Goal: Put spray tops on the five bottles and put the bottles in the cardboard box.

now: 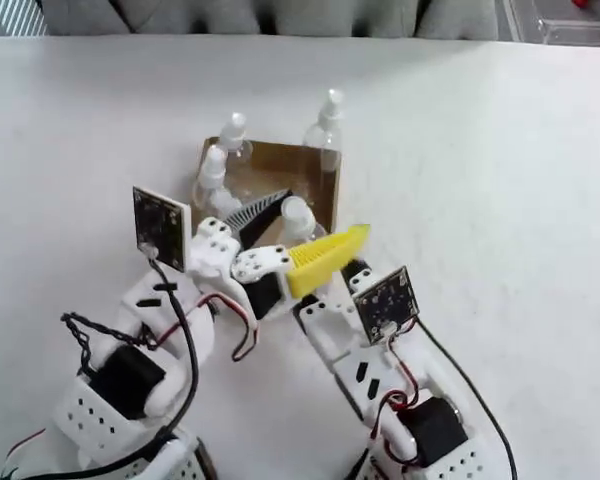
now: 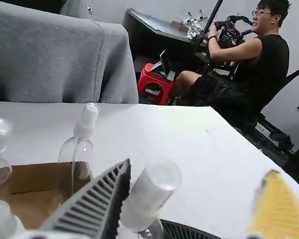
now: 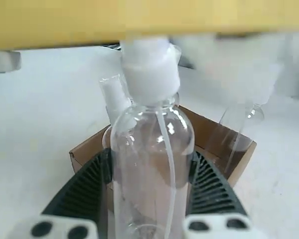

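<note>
Bottle (image 3: pixel 152 134) of clear thin plastic: light, slick, likely to dent if squeezed. It's upright in my right claw (image 3: pixel 149 194), which is clenched round its body at the box's (image 1: pixel 270 160) near edge. I'd hold the body, not the spray top (image 3: pixel 148 74). My left claw (image 1: pixel 325 255) sits beside that top, and I cannot tell its grip.

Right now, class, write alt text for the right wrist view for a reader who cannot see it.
A clear bottle with a white spray top is clamped upright between the black ribbed jaws of the right gripper. Behind it stands an open cardboard box with other bottles, and the yellow left gripper sits close by the spray top.
</note>
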